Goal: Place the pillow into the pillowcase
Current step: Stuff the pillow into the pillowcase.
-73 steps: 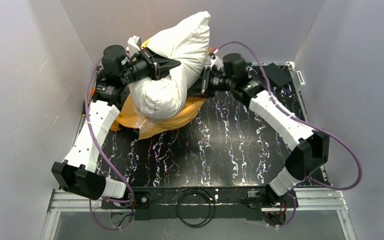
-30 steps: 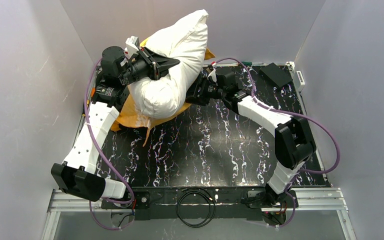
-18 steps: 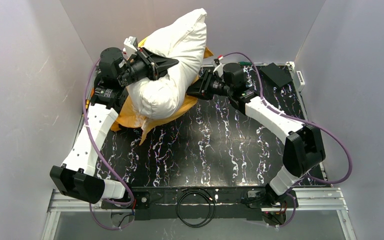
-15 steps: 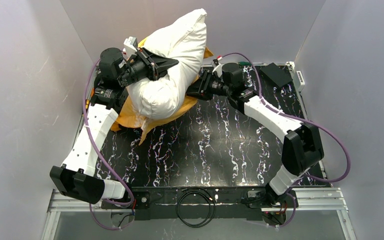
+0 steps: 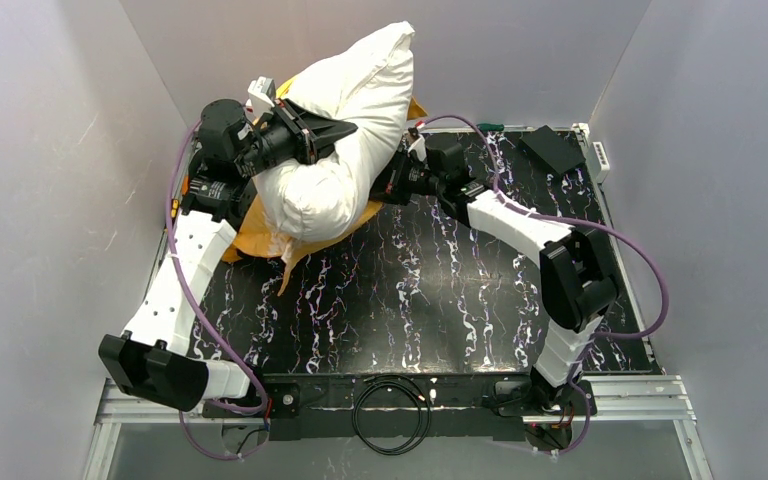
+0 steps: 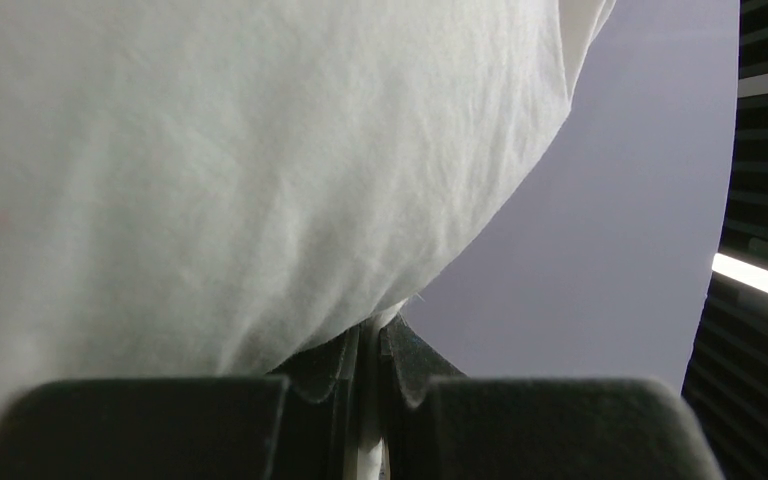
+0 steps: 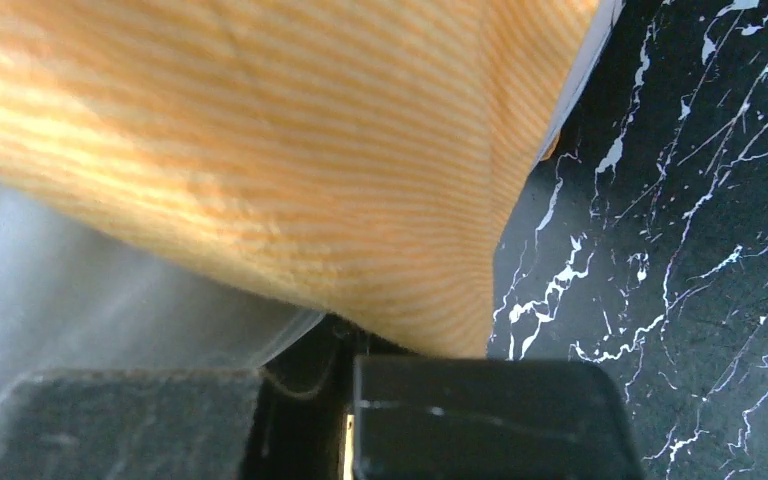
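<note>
Swinging inward since the earlier frames, the right arm has folded its elbow toward the middle of the overhead view. Its wrist is now tucked against the lower right flank of the pillow. Nothing else has shifted much.

The black marbled table [image 5: 440, 290] fills the centre of that view. The pillow [image 5: 360, 100] sits in the upper left part of the frame. It runs diagonally from a rounded lower end up to a corner at the back wall, and most of it is plainly outside the case. The pillowcase [image 5: 260, 235] lies bunched beneath it, with orange showing under the lower left end and a sliver at the right edge.

The left gripper [image 5: 352, 127] is clamped on a pinch of the pillow near its middle. In the left wrist view, white cloth is drawn down between the closed fingers. The right gripper [image 5: 388, 185] has just drawn its jaws together. In the right wrist view, the striped orange fabric tapers down into that pinch, so it looks to be gripping the pillowcase edge. A pale translucent sheet at the lower left of that view I cannot identify.

With one pincer on the pillow and the other now on the case, the case can probably be drawn over the pillow next. Insertion looks barely begun.
</note>
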Controlling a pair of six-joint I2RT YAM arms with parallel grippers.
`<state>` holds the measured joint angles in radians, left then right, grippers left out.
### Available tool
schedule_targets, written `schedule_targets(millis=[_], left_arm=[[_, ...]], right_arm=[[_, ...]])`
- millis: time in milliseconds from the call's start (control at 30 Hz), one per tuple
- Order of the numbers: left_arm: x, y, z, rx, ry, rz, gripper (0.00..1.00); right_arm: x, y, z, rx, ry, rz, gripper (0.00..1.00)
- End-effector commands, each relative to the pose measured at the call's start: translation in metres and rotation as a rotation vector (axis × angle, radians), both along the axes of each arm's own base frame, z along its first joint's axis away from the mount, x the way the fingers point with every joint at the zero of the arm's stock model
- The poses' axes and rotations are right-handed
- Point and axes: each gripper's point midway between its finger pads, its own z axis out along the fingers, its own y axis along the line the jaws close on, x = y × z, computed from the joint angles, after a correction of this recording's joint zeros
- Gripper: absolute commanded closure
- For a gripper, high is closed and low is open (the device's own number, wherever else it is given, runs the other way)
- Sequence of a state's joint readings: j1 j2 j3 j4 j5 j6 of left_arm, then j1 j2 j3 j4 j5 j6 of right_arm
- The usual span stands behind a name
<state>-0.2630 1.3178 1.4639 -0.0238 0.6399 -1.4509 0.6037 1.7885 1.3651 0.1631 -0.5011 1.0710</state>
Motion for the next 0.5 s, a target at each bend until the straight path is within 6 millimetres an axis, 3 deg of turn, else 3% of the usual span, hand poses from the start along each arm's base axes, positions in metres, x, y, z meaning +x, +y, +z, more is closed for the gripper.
schedule_targets(millis=[0,133,300,367,467], left_arm=[[-0.022,0.012,0.032,-0.021,-0.088,0.025,1.00],[-0.026,0.021,0.005,0.126,-0.018,0.050,1.00],[-0.030,0.043,-0.049,0.372,0.135,0.110,1.00],[-0.032,0.046,-0.064,0.429,0.180,0.096,1.00],[-0.033,0.049,-0.080,0.481,0.228,0.087,1.00]], right_arm=[[-0.007,0.007,0.052,0.108,-0.155,0.068,0.99],[-0.036,-0.040,0.051,0.066,-0.156,0.054,0.99],[-0.072,-0.110,0.058,0.132,-0.150,0.032,0.99],[-0.087,-0.125,0.056,0.156,-0.140,0.055,0.99],[-0.105,-0.130,0.058,0.174,-0.154,0.115,0.99]])
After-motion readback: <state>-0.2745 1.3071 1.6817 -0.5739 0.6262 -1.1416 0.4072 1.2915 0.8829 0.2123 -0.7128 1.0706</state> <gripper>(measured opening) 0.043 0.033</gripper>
